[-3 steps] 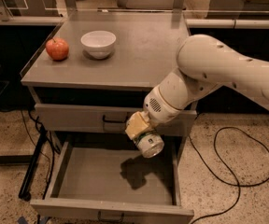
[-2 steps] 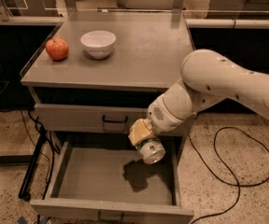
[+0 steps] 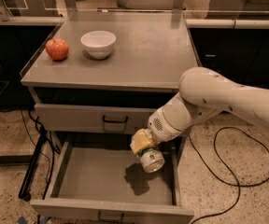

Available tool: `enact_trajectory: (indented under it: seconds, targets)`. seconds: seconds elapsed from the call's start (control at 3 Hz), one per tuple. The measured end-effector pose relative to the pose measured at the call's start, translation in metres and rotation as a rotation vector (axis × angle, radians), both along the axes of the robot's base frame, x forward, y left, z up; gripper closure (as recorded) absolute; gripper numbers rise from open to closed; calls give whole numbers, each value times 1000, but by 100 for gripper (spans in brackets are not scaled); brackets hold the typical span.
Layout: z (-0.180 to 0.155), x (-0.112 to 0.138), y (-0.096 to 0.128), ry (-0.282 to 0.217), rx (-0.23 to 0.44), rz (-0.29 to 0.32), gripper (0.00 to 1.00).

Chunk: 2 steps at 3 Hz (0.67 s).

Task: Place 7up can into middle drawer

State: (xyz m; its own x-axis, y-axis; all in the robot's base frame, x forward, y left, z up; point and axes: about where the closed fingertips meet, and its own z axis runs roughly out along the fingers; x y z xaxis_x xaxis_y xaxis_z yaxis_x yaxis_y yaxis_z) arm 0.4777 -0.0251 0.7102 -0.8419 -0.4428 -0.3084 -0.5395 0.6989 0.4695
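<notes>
Pincer (image 3: pixel 145 149) and its load sat lower than a second earlier. The arm's (image 3: pixel 218 97) elbow had sunk and swung toward the right edge of the frame. Apple, bowl and both drawers hadn't shifted.

Pincer was just below centre frame, closed on the 7up can (image 3: pixel 152 161), with yellowish fingers (image 3: pixel 139 143) clamped on the can's upper end. Can hung tilted, its shiny round end facing down and toward the camera. It was over the right part of the open middle drawer (image 3: pixel 111 210) and, as far as I could judge, not touching the floor. A dark shadow (image 3: pixel 137 181) lay on the drawer floor just lower left of it. Can looked small and silvery, with a hint of green near the fingers; label unreadable.

Step, my read: carry was done and the lowering to place was in hand.

Next move called for more descent until the can met the floor, keeping off the drawer's right side wall, which was near. Then open the pincer and lift straight up. A tilted can would likely roll on release, but the low walls should contain it.

Outward:
- Upper drawer (image 3: pixel 74 118) was closed, its black handle (image 3: pixel 115 121) just upper left of the pincer.
- Bench (image 3: pixel 148 55) above it carried the white bowl (image 3: pixel 98 43) and red apple (image 3: pixel 57 49) at upper left, well apart from the can.
- Black cable (image 3: pixel 239 183) looped on the floor at lower right.
</notes>
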Motion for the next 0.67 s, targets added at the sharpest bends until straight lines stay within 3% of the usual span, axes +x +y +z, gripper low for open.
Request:
enact_trajectory:
  seconds: [0.33, 0.67]
  targets:
    - [-11, -3, 1, 32, 22, -2, 100]
    - [-51, -7, 7, 73, 21, 20, 100]
